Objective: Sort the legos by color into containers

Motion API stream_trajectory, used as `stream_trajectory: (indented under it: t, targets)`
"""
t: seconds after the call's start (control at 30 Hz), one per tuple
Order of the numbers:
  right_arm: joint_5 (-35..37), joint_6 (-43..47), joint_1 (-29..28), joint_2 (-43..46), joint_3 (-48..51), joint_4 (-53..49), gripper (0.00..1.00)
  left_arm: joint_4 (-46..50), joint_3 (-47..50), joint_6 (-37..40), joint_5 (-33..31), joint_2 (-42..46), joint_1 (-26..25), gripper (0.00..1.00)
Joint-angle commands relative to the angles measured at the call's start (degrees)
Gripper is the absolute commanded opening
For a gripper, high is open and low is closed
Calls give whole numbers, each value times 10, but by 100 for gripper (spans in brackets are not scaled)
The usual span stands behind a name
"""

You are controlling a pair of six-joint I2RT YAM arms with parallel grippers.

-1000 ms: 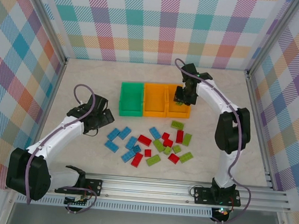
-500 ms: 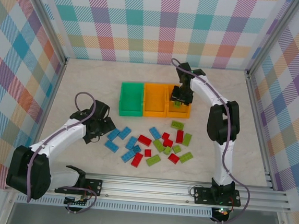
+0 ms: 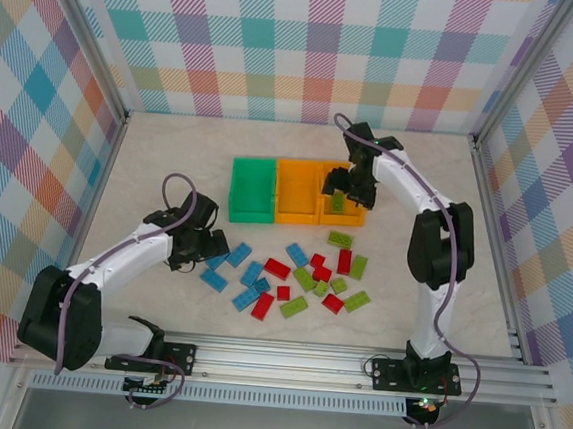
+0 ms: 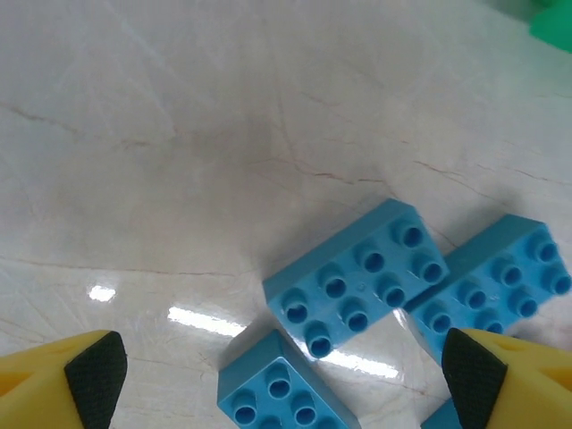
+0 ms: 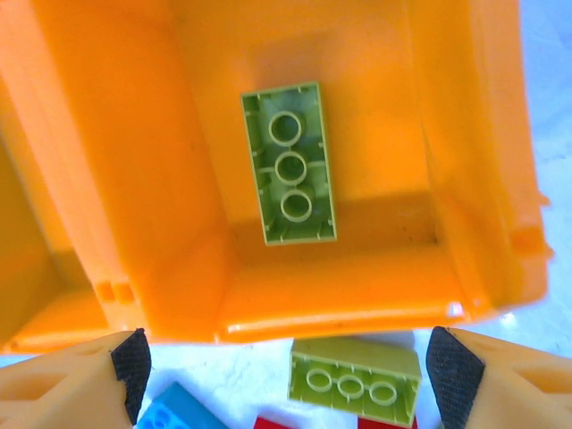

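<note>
While the left gripper [image 4: 284,371] hangs spread over the blue legos [image 4: 357,281], the nearest lies diagonally between its jaws; the right gripper [image 5: 286,366], also spread, hovers above an orange bin [image 5: 116,179] holding a lime lego [image 5: 288,163].

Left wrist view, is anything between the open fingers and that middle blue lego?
Yes: a second blue lego lies nearer the left gripper, between its open fingers, close to the near corner of the middle blue lego. A third blue lego crowds its right end.
</note>
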State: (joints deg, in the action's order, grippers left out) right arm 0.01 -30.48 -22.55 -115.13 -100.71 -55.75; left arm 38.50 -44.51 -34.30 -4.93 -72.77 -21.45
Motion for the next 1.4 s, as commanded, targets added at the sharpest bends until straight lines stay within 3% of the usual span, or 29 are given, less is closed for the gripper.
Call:
stream_trajectory:
  t: [0.0,0.13,0.23,0.5,0.73,1.37]
  targets:
    - [-6,-4,-4,46,22,11,84,7,-16,110,1,24,-8,92]
    - [3,0,-2,60,37,6,85,44,-38,244,-23,31,-8,87]
    - [6,-2,-2,64,47,6,85,0,-29,339,50,44,-12,82]
    - [23,-7,-1,77,56,2,86,94,-96,482,29,-48,-14,77]
    - [32,-6,-1,84,68,-3,87,81,-87,486,41,-89,-16,70]
    - [44,-2,4,90,80,-3,88,53,-79,501,56,-169,-22,68]
